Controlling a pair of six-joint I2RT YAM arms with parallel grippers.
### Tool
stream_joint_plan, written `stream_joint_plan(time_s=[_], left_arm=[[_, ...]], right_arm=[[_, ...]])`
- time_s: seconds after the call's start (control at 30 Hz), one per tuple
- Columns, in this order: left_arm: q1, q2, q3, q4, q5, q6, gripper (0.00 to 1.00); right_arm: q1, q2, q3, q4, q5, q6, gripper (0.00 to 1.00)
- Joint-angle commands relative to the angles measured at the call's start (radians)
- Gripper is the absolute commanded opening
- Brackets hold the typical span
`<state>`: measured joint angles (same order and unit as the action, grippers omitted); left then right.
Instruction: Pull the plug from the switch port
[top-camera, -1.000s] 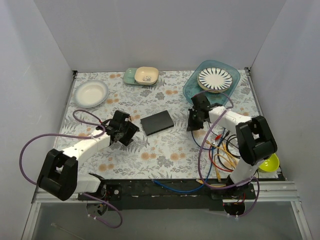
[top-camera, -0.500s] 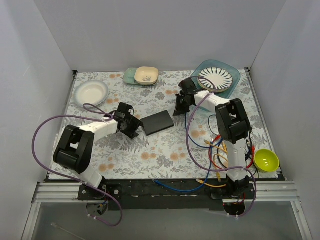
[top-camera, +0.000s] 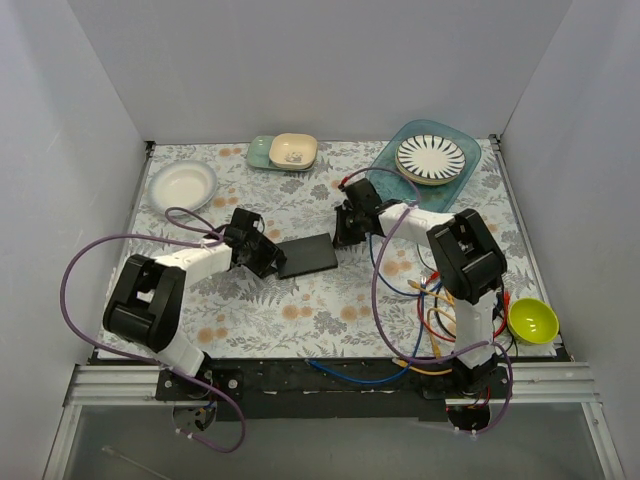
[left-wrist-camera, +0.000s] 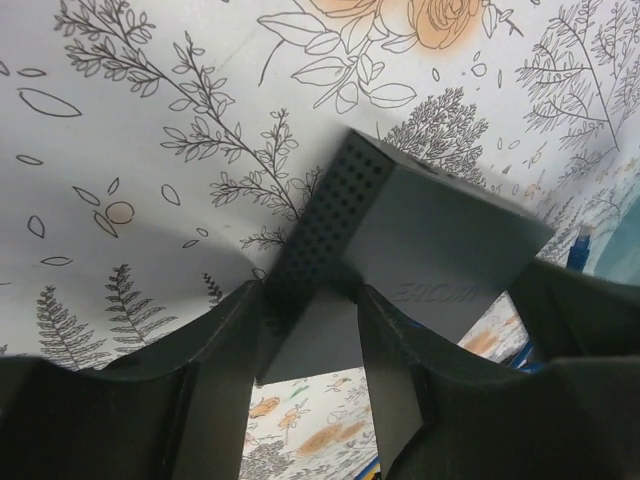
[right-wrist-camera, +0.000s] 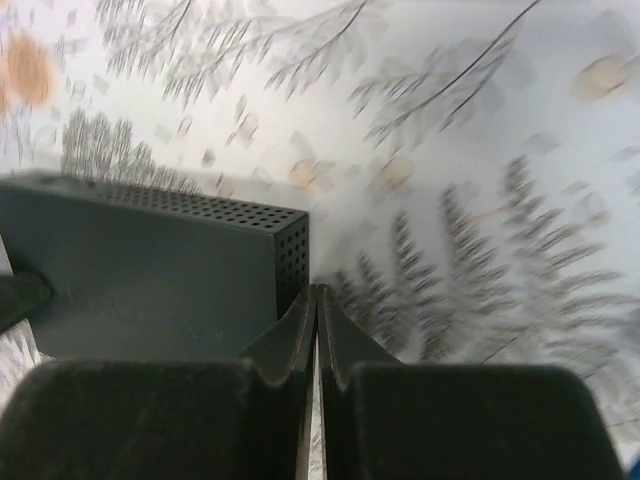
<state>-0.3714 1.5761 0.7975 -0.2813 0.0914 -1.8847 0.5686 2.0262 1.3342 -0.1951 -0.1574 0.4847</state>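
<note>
The flat black box (top-camera: 310, 256) lies mid-table. Its perforated sides show in the left wrist view (left-wrist-camera: 440, 250) and the right wrist view (right-wrist-camera: 130, 270). No socket row and no plug in the box shows in any view. My left gripper (top-camera: 268, 258) is at the box's left end. Its fingers straddle a corner of the box and close on it (left-wrist-camera: 310, 300). My right gripper (top-camera: 343, 232) is shut and empty, with its tips (right-wrist-camera: 316, 290) just off the box's far right corner. A bit of blue (left-wrist-camera: 583, 245) shows past the box; I cannot tell what it is.
A white bowl (top-camera: 183, 185) sits at the back left, and green and beige dishes (top-camera: 283, 152) at the back. A teal tray (top-camera: 385, 175) holds a striped plate at the back right. Loose coloured cables (top-camera: 440, 310) and a yellow-green bowl (top-camera: 531, 320) lie at the front right.
Both arms have closed in on the box. The left gripper moved onto its left end, and the right gripper moved left to its right corner. The box has shifted slightly nearer and leftward.
</note>
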Motion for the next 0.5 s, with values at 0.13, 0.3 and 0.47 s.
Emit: stream_joint_plan(time_s=[0.13, 0.3, 0.47], left_arm=[[-0.014, -0.065, -0.079, -0.015, 0.021, 0.056, 0.37], [-0.02, -0.139, -0.199, 0.013, 0.067, 0.036, 0.31], [-0.035, -0.261, -0.308, 0.014, 0.065, 0.024, 0.3]], right_arm=[[0.168, -0.079, -0.234, -0.04, -0.143, 0.035, 0.07], [0.168, -0.129, -0.325, -0.024, -0.152, 0.029, 0.07], [0.183, -0.181, -0.45, 0.02, -0.172, 0.038, 0.07]])
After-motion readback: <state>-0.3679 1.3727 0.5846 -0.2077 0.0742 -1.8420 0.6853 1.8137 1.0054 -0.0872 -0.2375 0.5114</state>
